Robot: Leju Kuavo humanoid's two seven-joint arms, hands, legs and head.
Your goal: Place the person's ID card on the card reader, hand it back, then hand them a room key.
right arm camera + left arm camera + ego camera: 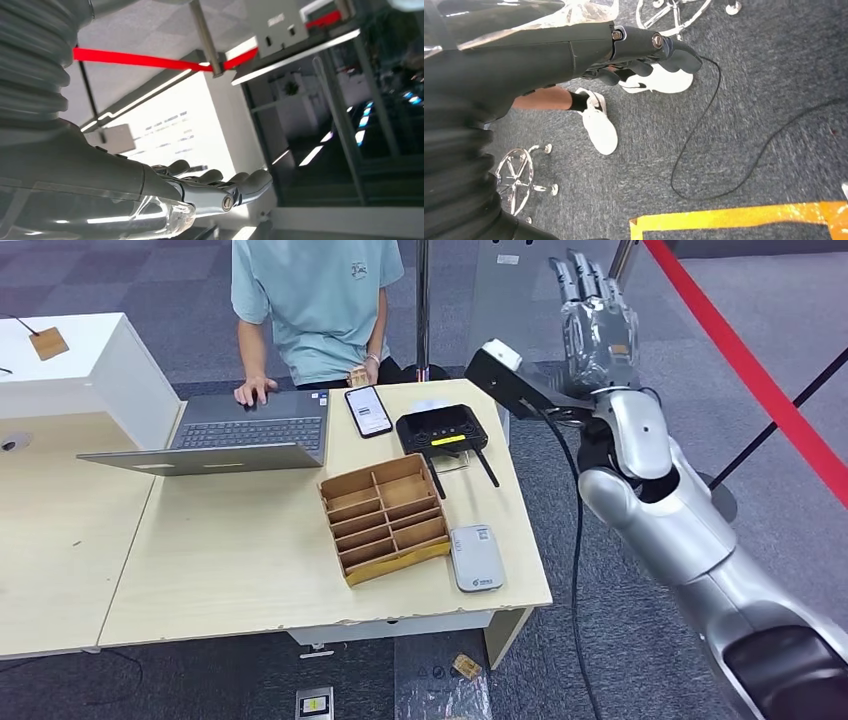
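Silver right hand (598, 325) raised empty, fingers extended, beside the red barrier tape (745, 365); a careless reach toward the person (312, 305) could snag it, while left hand (644, 52) hangs open, empty

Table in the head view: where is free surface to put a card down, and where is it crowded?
Free: the wide bare strip of the table between the laptop, the divided cardboard box and the near edge. Crowded: the far right corner, with phone, black controller and card reader.
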